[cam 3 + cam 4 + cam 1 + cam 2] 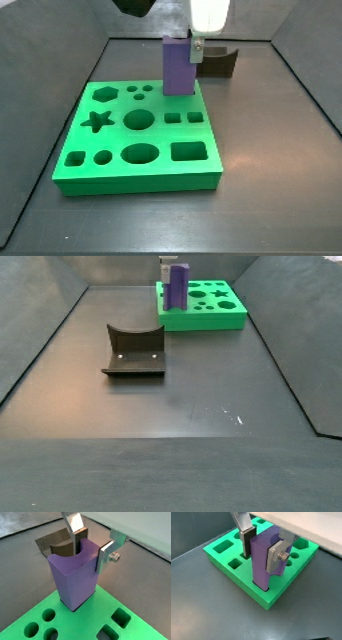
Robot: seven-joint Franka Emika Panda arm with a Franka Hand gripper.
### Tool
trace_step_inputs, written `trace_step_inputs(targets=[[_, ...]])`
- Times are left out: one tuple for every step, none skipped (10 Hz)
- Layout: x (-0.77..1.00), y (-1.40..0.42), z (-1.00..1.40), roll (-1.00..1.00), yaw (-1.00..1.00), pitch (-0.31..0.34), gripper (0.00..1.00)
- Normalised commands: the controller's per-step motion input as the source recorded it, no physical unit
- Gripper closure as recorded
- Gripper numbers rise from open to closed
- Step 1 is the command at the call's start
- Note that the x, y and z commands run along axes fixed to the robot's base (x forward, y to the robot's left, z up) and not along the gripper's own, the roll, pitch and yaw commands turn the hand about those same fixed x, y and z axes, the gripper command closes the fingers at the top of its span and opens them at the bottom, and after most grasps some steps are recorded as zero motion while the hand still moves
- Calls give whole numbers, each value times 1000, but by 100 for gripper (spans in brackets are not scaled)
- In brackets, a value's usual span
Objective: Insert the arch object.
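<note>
One purple arch object (77,579), upright in a wrist view, centre of frame, lower end sunk into the green board (80,624). Claw (88,549) straddling its top: dark pad (79,538) of one silver finger against the far face, other silver plate flat against the near side, so pinching the bar. Behind, upper left, one dark fixture (55,543) on the grey bench (20,567).

Same grip in a wrist view: claw (262,547) clamped on the arch object (266,559), standing in a slot near the board's (238,574) front corner. Several square cut-outs visible along the board's edges.

One board (140,140) in a side view, centre left, with twelve open cut-outs counted: star, hexagon, circles, squares. Arch object (179,65) upright at the board's far right corner, claw (195,45) at its top, jaws mostly hidden. Fixture (221,62) just behind.

Top centre in a side view, small: board (203,306), arch object (175,281) at its left end. One fixture (134,351) well apart, centre left, on the bench (160,426).
</note>
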Motion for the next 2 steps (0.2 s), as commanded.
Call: trace_step_inputs(targets=[[-74, 0, -40, -14, 23, -80, 100], [0, 0, 0, 0, 0, 0, 100]])
